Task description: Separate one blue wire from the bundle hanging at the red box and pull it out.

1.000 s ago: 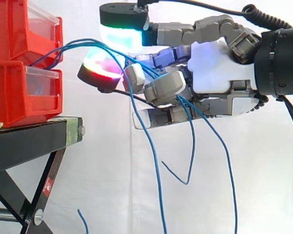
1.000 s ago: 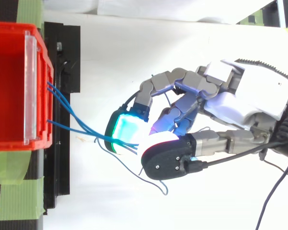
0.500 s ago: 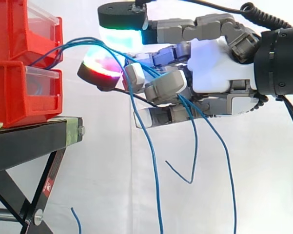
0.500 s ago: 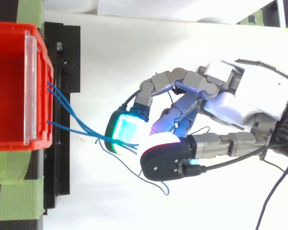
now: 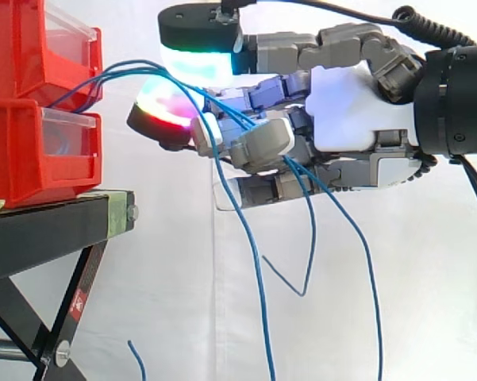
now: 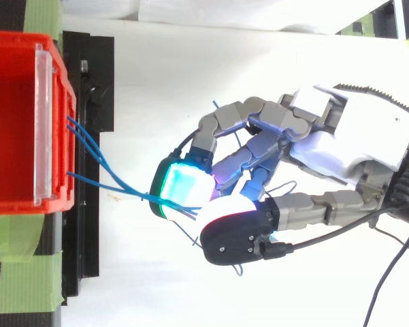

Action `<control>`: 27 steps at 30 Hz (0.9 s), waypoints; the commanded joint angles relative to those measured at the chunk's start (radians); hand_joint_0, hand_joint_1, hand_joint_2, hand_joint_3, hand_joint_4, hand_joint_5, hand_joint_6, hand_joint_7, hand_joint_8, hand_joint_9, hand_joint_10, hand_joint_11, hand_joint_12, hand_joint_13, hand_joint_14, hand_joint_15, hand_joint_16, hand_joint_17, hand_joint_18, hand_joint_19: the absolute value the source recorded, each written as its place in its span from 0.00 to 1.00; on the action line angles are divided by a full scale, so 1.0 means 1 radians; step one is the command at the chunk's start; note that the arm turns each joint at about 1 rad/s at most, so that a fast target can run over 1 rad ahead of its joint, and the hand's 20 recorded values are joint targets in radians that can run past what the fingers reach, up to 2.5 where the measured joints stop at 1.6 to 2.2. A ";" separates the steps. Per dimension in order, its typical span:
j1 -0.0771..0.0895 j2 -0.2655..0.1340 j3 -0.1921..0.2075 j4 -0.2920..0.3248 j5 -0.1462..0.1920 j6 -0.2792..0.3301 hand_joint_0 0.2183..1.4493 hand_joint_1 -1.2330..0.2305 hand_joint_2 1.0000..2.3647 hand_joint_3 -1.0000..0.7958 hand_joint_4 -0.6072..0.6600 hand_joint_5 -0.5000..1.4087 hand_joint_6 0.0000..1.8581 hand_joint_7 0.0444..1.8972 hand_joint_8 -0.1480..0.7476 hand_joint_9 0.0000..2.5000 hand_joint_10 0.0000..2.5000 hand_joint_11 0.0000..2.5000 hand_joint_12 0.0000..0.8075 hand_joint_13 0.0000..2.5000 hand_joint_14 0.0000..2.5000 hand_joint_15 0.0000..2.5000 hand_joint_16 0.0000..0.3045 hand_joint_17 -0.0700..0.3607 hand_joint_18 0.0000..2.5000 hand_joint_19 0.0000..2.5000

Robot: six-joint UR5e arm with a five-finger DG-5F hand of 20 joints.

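Several blue wires (image 5: 135, 70) run from the front of the lower red bin to the right and into my hand (image 5: 349, 111). Seen from above, the wires (image 6: 109, 178) leave the red bin (image 6: 13, 122) as three strands and meet under a green-glowing fingertip (image 6: 180, 189). My hand (image 6: 340, 143) is curled round the bundle, with the strands threaded between bent fingers (image 5: 262, 143). Below the hand the loose wire ends (image 5: 258, 294) hang down. The exact strand pinched is hidden by the fingers.
Two red bins are stacked on a black stand (image 5: 55, 226) at the left, the lower bin (image 5: 32, 155) with a clear front. Green tape (image 6: 20, 272) lies on the stand beside the bin. A white curtain hangs behind.
The fingers have moved a little on the wires, one fingertip shifting left. The hanging wire ends have swung slightly. The arm has stayed in place.
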 commanded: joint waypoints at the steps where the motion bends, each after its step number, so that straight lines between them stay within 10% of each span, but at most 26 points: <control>1: 0.000 0.001 0.000 0.000 0.000 -0.001 0.32 0.18 0.01 0.43 0.62 0.14 0.52 0.46 0.53 0.38 0.01 0.50 0.46 0.57 0.00 0.60 0.19 0.47 0.36 0.24; 11: 0.000 -0.001 0.000 -0.001 0.000 -0.001 0.35 0.18 0.00 0.29 0.62 0.14 0.52 0.44 0.54 0.39 0.01 0.49 0.45 0.61 0.00 0.61 0.18 0.46 0.38 0.24; 27: 0.000 -0.001 0.000 0.000 0.000 -0.004 0.33 0.31 0.01 0.34 0.61 0.15 0.51 0.43 0.55 0.44 0.01 0.50 0.45 0.62 0.00 0.61 0.18 0.45 0.39 0.26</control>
